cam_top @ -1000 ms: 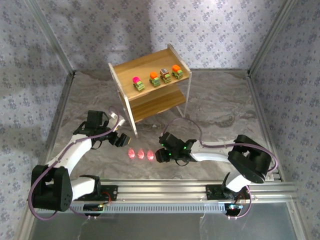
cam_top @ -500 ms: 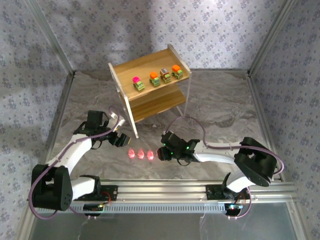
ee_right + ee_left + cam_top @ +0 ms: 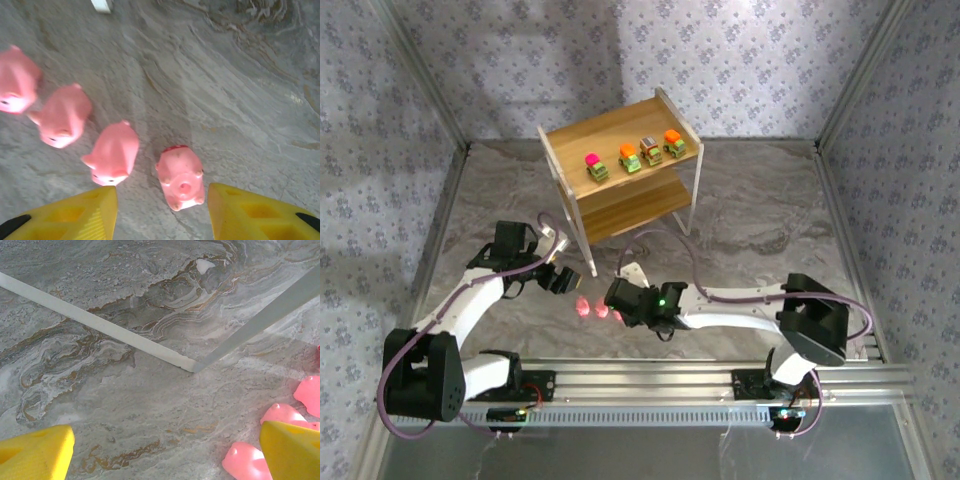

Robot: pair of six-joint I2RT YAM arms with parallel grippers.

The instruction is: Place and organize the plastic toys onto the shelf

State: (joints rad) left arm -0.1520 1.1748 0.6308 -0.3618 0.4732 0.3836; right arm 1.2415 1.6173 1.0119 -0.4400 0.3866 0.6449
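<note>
Your right tool (image 3: 160,216) is hovering low over the grey marbled surface (image 3: 240,75). Its yellow fingers (image 3: 75,212) are standing partly apart and gripping nothing. One rounded pink plastic pig figure (image 3: 180,177) is lying just ahead of the gap between them, underside facing the wrist camera and touching neither finger. A row of three other pink pig figures (image 3: 112,152) is slanting away to its left, each near the next but apart.

Your left tool (image 3: 162,457) is hanging wide open and empty, just beside the pink row and near the thin white metal leg (image 3: 100,325) of the shelf.

The light wooden two-tier shelf (image 3: 570,145) is standing toward the far side of the surface, with a front leg close to the pigs. You are seeing four little green-yellow toy cars lined up on its upper tier:
- a pink-topped car (image 3: 592,165)
- an orange-topped car (image 3: 629,157)
- a brown-topped car (image 3: 650,149)
- a second orange-topped car (image 3: 673,143)

If the cars are carrying any lettering, it is too small to read from above.
</note>
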